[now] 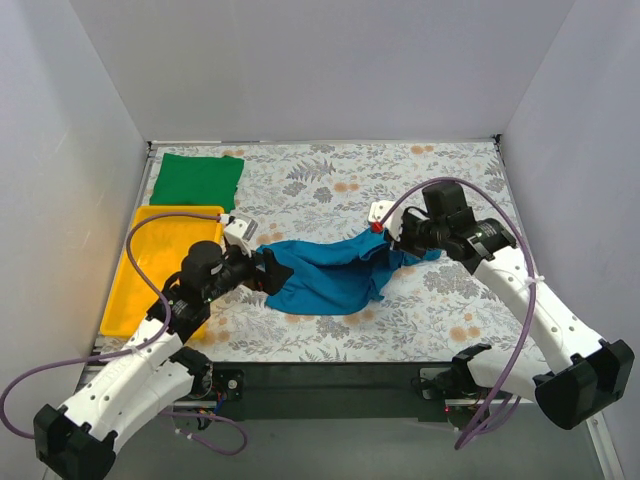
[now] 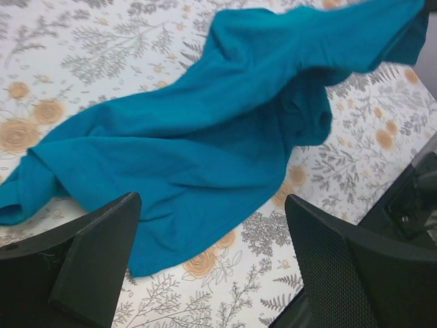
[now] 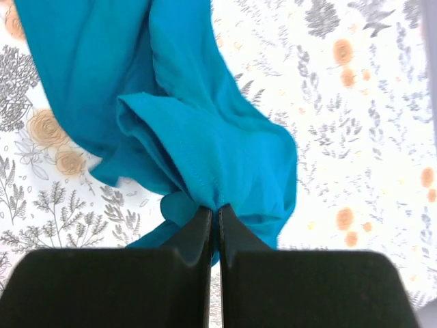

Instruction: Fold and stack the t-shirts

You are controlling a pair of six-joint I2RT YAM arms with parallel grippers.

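Observation:
A teal-blue t-shirt lies crumpled across the middle of the floral table. My right gripper is shut on the teal-blue t-shirt at its right end, the cloth pinched between its fingertips and lifted a little. At the shirt's left end my left gripper stands open, its fingers well above the table beside the cloth's near edge, nothing between them. A bright green t-shirt lies folded flat at the back left corner.
A yellow plastic tray sits at the left side, partly under my left arm. White walls close the table on three sides. The table's dark front edge shows at the right of the left wrist view.

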